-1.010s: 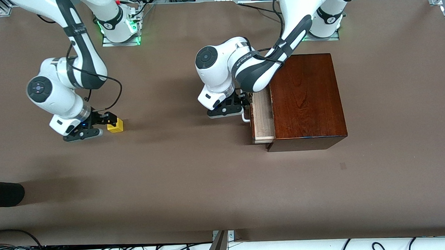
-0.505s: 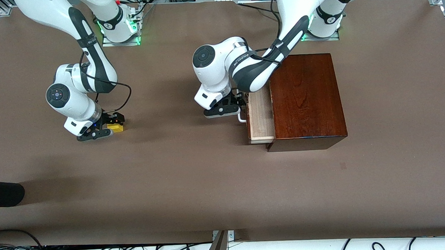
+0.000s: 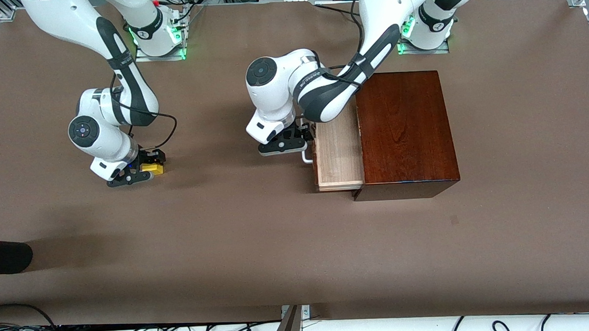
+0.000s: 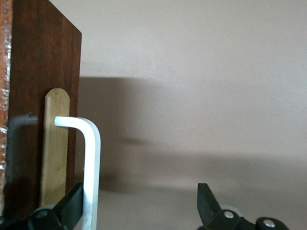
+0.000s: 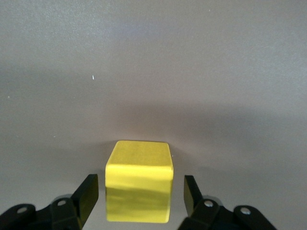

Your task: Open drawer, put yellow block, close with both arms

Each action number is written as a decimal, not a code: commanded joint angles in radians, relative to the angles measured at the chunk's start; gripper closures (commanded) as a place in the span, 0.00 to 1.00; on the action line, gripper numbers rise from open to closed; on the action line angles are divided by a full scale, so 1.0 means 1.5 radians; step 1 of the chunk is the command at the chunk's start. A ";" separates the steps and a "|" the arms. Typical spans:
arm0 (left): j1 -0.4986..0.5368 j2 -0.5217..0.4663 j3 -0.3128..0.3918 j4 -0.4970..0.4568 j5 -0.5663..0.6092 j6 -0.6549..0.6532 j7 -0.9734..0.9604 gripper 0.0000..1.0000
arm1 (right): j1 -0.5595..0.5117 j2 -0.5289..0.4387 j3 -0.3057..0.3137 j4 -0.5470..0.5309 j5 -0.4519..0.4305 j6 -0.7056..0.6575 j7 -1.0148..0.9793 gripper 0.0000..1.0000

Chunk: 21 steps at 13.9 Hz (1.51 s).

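My right claw [image 3: 150,165]: down at the brown table [image 3: 278,246], at mid-height of the front view, toward the right arm's end. Closing, with one black finger on each side of the small bright yellow cube.
Small bright yellow cube [image 3: 154,167]: sits flat on the table between my right fingers [image 5: 86,196]. The right wrist view shows a thin gap on either side of it, so neither finger touches it and nothing is gripped.
My left claw [image 4: 140,199]: low in front of the drawer, near the middle of the front view. Its fingers are spread wide and hold nothing.
White U-shaped bar handle [image 4: 91,158]: stands between my left fingers, pressed against one finger, with the other finger well apart from it. It rises from a pale wooden strip [image 4: 55,143] on the drawer's dark reddish-brown front [image 4: 43,72].
Pale light-wood drawer tray [image 3: 338,153]: drawn partly out of the box toward the right arm's end of the table. The part of its floor that shows is bare.
Glossy dark mahogany box [image 3: 405,131]: rests on the table in the upper half of the front view, toward the left arm's end, close to my left arm's base.
Cube and drawer: well apart, with open brown table between them.
Black rounded shape [image 3: 0,255]: at the edge of the front view, lower than my right claw; I cannot tell what it is.
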 commanded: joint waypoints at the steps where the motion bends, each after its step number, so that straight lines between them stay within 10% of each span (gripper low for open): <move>1: -0.013 0.028 -0.002 0.051 -0.011 0.006 -0.004 0.00 | 0.003 -0.005 0.001 -0.012 0.015 0.012 0.002 0.29; 12: 0.121 -0.227 -0.011 -0.051 -0.220 -0.130 0.153 0.00 | 0.003 -0.039 0.018 0.014 0.013 -0.021 -0.013 0.68; 16: 0.264 -0.389 -0.010 -0.151 -0.327 -0.163 0.303 0.00 | 0.003 -0.056 0.050 0.182 0.009 -0.249 -0.012 0.68; 21: 0.359 -0.438 -0.010 -0.161 -0.333 -0.184 0.348 0.00 | 0.004 -0.053 0.126 0.351 0.014 -0.442 0.001 0.68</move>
